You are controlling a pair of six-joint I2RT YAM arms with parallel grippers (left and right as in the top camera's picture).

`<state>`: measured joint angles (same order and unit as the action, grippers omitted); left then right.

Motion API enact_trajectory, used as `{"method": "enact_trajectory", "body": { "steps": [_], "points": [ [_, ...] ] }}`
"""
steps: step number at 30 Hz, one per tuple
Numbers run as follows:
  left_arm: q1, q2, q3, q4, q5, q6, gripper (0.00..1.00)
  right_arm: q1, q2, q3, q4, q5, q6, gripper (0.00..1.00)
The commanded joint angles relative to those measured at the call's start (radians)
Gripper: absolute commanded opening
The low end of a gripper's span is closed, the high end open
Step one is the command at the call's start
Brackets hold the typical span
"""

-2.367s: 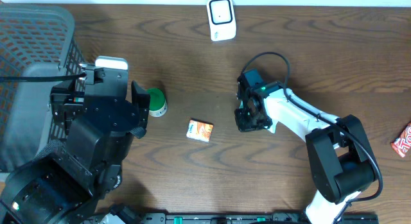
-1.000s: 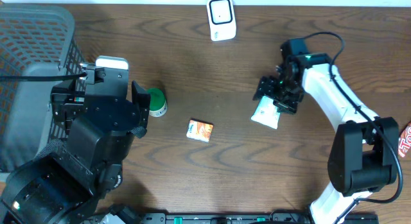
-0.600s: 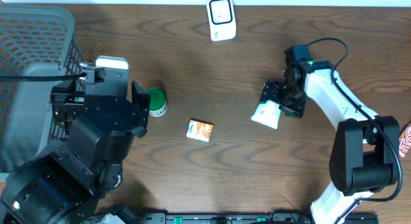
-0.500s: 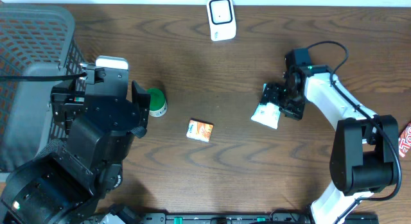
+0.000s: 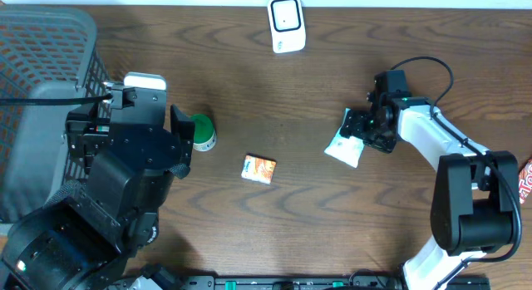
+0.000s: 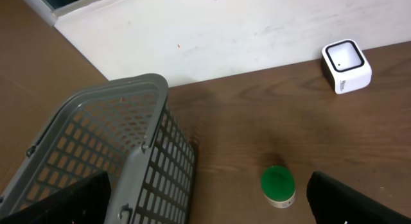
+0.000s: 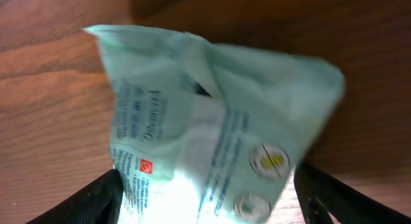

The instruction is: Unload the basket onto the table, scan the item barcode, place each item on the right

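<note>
— Looking from overhead, where do we find the packet (image 5: 343, 149)?

— We see it lying on the table (image 5: 249, 82), right of centre. It is pale green and white, and the right gripper (image 5: 363, 129) is over its upper-right end.

— And how do we read that gripper?

— In its wrist view the fingers (image 7: 96, 199) stand spread, one at each lower corner, and the packet fills the space between them. We cannot tell whether the tips touch the wrapper. The print on it is too blurred for us to read.

— Where do we place the scanner (image 5: 285, 24)?

— At the far edge of the table, white with a dark window. It is well apart from the packet, up and to its left in the overhead view.

— And the left gripper (image 6: 209, 185)?

— Spread wide too, with its fingers at the two lower corners of its own wrist view. Below it we see the grey basket (image 6: 138, 131) on the left and a jar (image 6: 277, 185) with a green lid just to the right of it.

— What else do we have on the table?

— A small orange box (image 5: 258, 169) lies between the jar and the packet. A red pack (image 5: 524, 180) sits at the right edge, partly cut off.
</note>
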<state>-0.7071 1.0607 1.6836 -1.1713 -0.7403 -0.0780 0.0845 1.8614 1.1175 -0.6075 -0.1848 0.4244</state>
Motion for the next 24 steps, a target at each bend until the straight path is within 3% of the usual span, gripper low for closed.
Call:
{"method": "enact_trajectory", "body": {
  "steps": [1, 5, 8, 11, 14, 18, 24],
  "points": [
    [0.003, 0.003, 0.006, -0.003, -0.020, 0.005, 0.98, -0.037, -0.003, -0.019, -0.014, 0.003, -0.026, 0.66],
    [0.003, 0.003, 0.006, -0.003, -0.020, 0.005, 0.98, -0.074, -0.003, -0.019, -0.047, -0.034, -0.029, 0.64],
    [0.003, 0.003, 0.006, -0.003, -0.020, 0.005, 0.98, -0.088, -0.003, -0.019, -0.048, -0.034, -0.029, 0.72],
    [0.003, 0.003, 0.006, -0.003, -0.020, 0.005, 0.98, -0.087, -0.003, -0.019, -0.047, -0.052, -0.029, 0.73],
    [0.003, 0.003, 0.006, -0.003, -0.020, 0.005, 0.98, -0.087, -0.003, -0.019, -0.043, -0.088, -0.029, 0.81],
    [0.003, 0.003, 0.006, -0.003, -0.020, 0.005, 0.98, -0.088, -0.009, -0.018, -0.051, -0.113, -0.029, 0.83],
    [0.003, 0.003, 0.006, -0.003, -0.020, 0.005, 0.98, -0.099, -0.072, -0.007, -0.126, -0.113, -0.049, 0.95]
  ]
}}
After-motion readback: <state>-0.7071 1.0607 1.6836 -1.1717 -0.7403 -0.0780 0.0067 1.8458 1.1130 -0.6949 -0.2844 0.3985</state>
